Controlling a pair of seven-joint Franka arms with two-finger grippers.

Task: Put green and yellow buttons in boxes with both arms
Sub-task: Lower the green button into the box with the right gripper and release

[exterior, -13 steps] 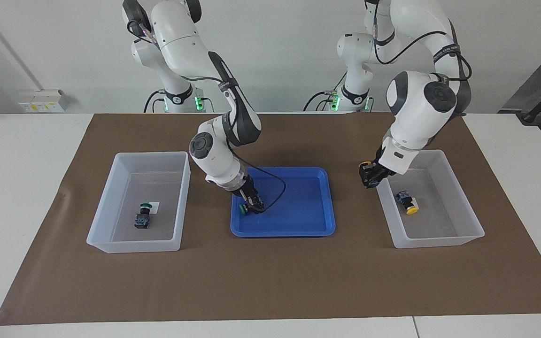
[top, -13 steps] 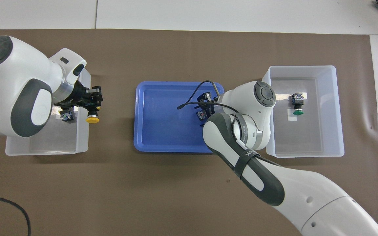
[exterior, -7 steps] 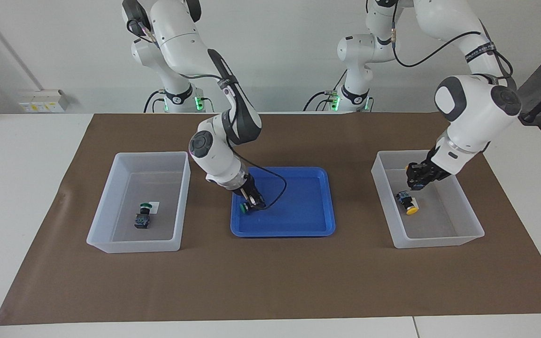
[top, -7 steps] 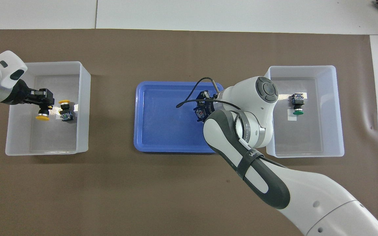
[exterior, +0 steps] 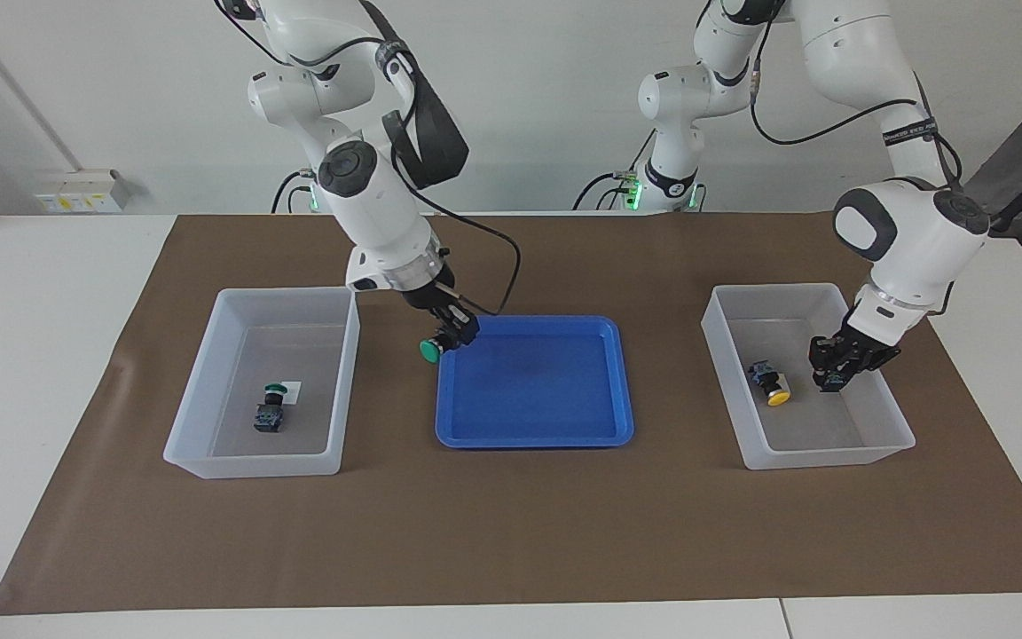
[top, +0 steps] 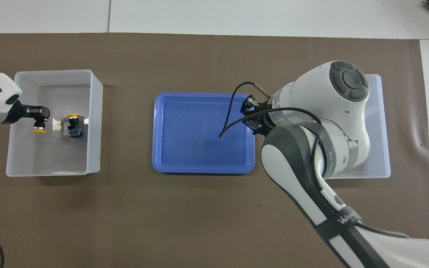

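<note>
My right gripper [exterior: 449, 338] is shut on a green button [exterior: 430, 350] and holds it in the air over the blue tray's edge nearest the box [exterior: 254, 466] at the right arm's end; it also shows in the overhead view [top: 253, 119]. That box holds another green button [exterior: 270, 408]. My left gripper [exterior: 833, 373] is low inside the other box [exterior: 830, 454], shut on a yellow button [top: 38, 129]. A second yellow button [exterior: 770, 382] lies on that box's floor beside it, and shows in the overhead view [top: 73, 124].
The shallow blue tray [exterior: 529, 437] sits between the two boxes on a brown mat [exterior: 511, 532]. In the overhead view my right arm covers much of the box [top: 383, 111] at its end.
My right gripper lifted the green button out of the blue tray toward the right arm's box. My left gripper carried the yellow button over the box wall and down inside.
</note>
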